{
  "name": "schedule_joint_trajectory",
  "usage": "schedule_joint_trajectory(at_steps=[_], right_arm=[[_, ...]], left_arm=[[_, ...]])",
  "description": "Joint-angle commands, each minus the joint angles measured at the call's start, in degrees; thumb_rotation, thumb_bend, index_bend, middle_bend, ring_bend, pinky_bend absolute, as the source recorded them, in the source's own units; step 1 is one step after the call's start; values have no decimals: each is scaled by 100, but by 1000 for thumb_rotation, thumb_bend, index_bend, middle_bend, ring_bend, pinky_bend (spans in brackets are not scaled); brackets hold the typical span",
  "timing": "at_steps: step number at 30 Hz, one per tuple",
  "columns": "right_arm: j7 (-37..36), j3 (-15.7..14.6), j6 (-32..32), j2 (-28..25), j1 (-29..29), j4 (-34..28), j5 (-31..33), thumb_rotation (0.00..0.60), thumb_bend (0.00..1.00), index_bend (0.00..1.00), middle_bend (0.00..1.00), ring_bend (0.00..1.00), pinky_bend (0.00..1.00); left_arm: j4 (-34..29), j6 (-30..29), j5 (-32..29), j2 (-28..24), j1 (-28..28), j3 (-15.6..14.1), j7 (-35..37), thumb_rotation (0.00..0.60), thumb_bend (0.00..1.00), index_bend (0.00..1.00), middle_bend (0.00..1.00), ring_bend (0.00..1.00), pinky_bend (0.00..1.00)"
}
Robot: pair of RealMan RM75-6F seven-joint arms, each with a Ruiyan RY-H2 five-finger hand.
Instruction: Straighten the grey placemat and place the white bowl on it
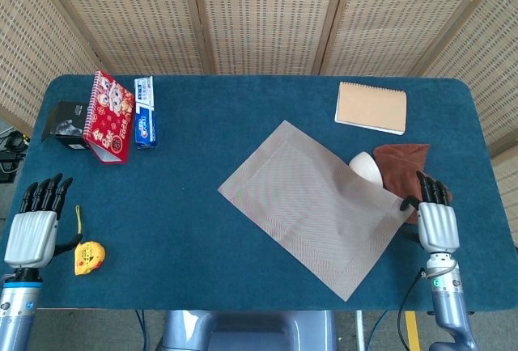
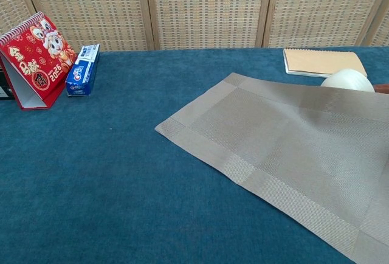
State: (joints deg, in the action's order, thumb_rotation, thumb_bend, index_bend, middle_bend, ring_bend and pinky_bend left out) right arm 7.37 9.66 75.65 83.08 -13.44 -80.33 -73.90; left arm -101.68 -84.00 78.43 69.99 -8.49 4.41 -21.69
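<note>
Gripping what appears to be the right corner of the grey placemat (image 1: 320, 201), the fingers (image 1: 427, 189) of the right hand (image 1: 435, 222) lie at its edge. The placemat lies skewed on the table (image 1: 202, 230), its far edge lapping the white bowl (image 1: 366, 167). The left hand (image 1: 32, 226) rests open, fingers extended, near the front left table edge.

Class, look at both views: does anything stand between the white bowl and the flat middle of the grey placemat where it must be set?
Yes: the grey woven placemat's own raised right edge leans over the white bowl, partly covering it.
</note>
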Motion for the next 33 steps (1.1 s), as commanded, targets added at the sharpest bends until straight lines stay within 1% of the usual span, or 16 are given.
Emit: schedule_joint_trajectory(at_steps=[1, 3, 6, 12, 18, 21, 24, 25, 28, 33], right_arm=[[1, -64, -2, -100, 69, -138, 21, 600, 236, 305, 0, 0, 0], [-16, -106, 94, -152, 128, -237, -45, 600, 211, 218, 0, 0, 0], [-95, -160, 303, -221, 202, -389, -248, 600, 196, 166, 0, 0, 0], [-381, -257, 801, -399, 354, -681, -770, 600, 168, 110, 0, 0, 0], [-630, -377, 1038, -564, 430, -774, -1166, 600, 155, 104, 0, 0, 0], [-716, -378, 1086, -653, 443, -841, -1241, 600, 153, 105, 0, 0, 0], [-793, -360, 1089, -734, 453, -897, -1231, 600, 153, 109, 0, 0, 0], [-856, -336, 1089, -777, 464, -942, -1192, 600, 152, 110, 0, 0, 0], [-972, -306, 1073, -880, 477, -1036, -1152, 600, 153, 115, 0, 0, 0], [-1086, -292, 1025, -985, 492, -1136, -1099, 600, 152, 130, 0, 0, 0]], left_arm=[[0, 0, 2, -1, -1, 1, 2, 600, 150, 0, 0, 0, 0], [-1, -7, 4, -2, 1, 4, 6, 600, 150, 0, 0, 0, 0], [-1, -9, 10, -1, -1, 6, 14, 600, 149, 0, 0, 0, 0], [18, 33, 50, 20, -37, 0, 0, 600, 149, 0, 0, 0, 0], [28, 221, 121, 53, -214, 52, -68, 600, 149, 0, 0, 0, 0], [20, 430, 78, 90, -418, 168, -174, 600, 136, 1, 0, 0, 0], [79, 696, -7, 153, -681, 321, -340, 600, 50, 21, 0, 0, 0], [180, 893, -50, 224, -899, 452, -484, 600, 30, 34, 0, 0, 0], [480, 1256, -248, 476, -1322, 708, -702, 600, 24, 63, 0, 0, 0], [986, 1736, -496, 953, -1952, 980, -1012, 600, 25, 101, 0, 0, 0]])
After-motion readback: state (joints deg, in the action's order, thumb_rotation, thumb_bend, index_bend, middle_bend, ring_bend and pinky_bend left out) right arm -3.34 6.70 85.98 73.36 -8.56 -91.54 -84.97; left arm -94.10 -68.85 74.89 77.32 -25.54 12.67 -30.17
